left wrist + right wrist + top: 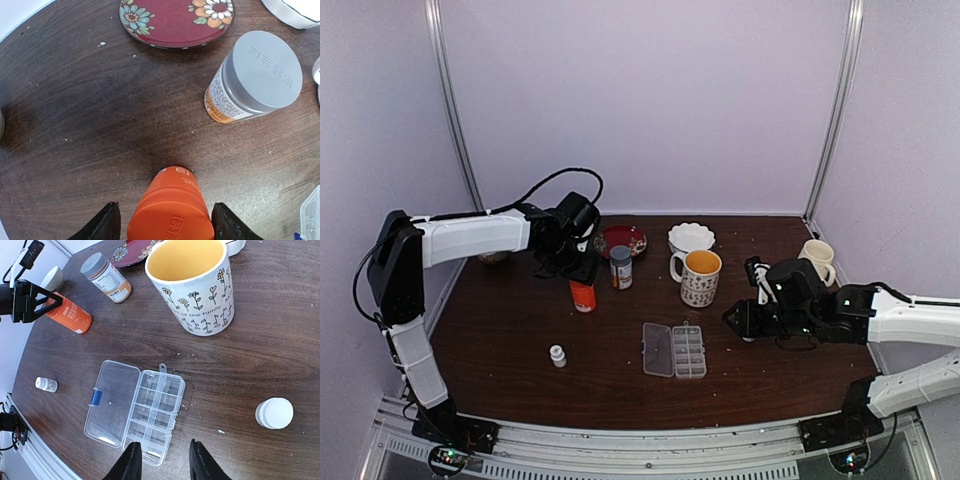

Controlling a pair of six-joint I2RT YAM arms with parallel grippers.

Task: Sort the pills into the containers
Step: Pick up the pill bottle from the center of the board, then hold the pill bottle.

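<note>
The clear pill box (687,351) lies open at the table's middle, lid (111,402) folded out to the left, two rows of cells (155,412) showing. I make out no pills in the cells. A pale speck (220,431) lies on the table right of the box; I cannot tell if it is a pill. My right gripper (162,460) is open and empty, raised beyond the box's far right corner. My left gripper (166,227) is open, a jaw on each side of the orange bottle (172,205) with a gap on the left side only.
A grey-capped bottle (260,72) stands right of the orange one. A red flowered plate (621,240), white bowl (691,237) and flowered mug (192,285) sit behind. A small white bottle (558,355) is left of the box, a white cap (274,413) right of it, a cream mug (817,260) far right.
</note>
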